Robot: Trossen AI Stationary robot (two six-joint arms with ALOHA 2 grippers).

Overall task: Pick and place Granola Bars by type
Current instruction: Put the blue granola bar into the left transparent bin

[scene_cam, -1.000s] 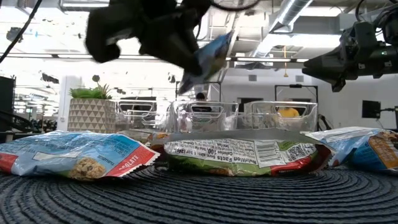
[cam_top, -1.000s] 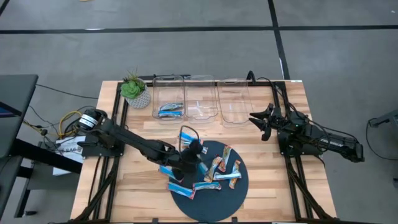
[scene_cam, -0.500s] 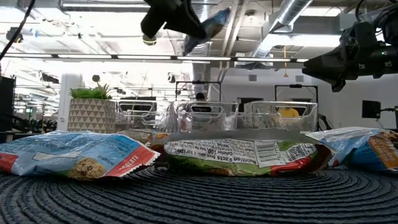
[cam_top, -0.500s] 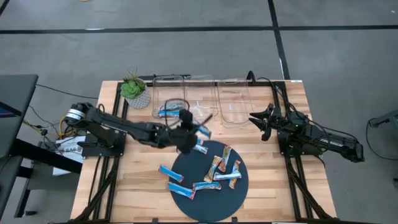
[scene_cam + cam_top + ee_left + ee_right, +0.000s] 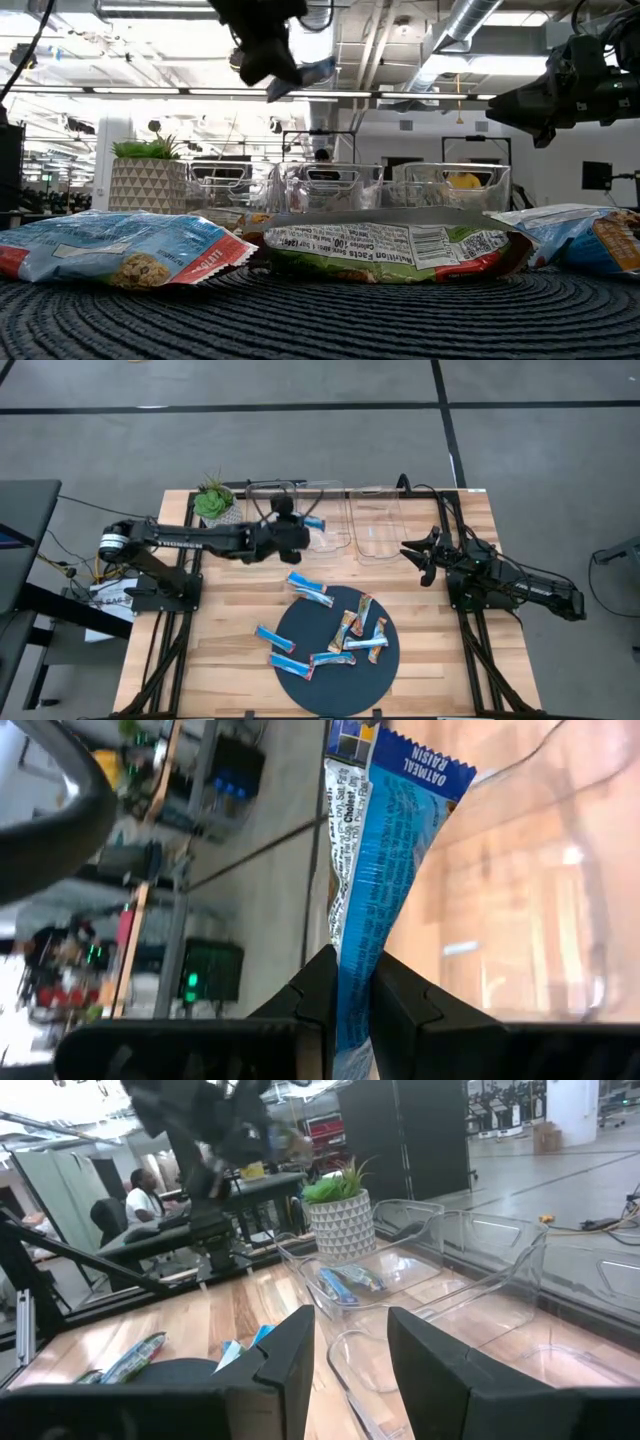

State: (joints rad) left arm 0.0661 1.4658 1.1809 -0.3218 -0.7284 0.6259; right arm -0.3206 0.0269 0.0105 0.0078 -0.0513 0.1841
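My left gripper point(image 5: 297, 528) reaches from the table's left over the clear bins point(image 5: 325, 510) at the far edge, shut on a blue-and-white granola bar point(image 5: 314, 523) marked "oatmeal raisin" point(image 5: 400, 830). In the low view the bar point(image 5: 308, 72) hangs high above the table. Several more granola bars point(image 5: 355, 635), blue and orange, lie flat on the dark round mat point(image 5: 300, 690); two blue bars lie together at the mat's far rim. My right gripper point(image 5: 425, 555) waits open at the table's right, with nothing between its fingers point(image 5: 290, 1360). My left gripper pinches the bar between its two fingers at one end point(image 5: 350, 982), on the wrapper's flat faces. The fingers come from the table's left, slanting a little downward, and lie along the bar. The rest of the bar sticks out past the fingertips, lifted clear above the bins.
Three clear bins stand in a row at the far edge; the left one point(image 5: 345, 1285) holds blue bars. A potted plant point(image 5: 215, 505) stands at the far left, beside the bins. Bare wood lies between the mat and the bins.
My left gripper has risen from above the mat and swung toward the table's far edge, rolling as it went, and now stands over the bins. The blue bar has gone with it, held throughout and clear of the table.
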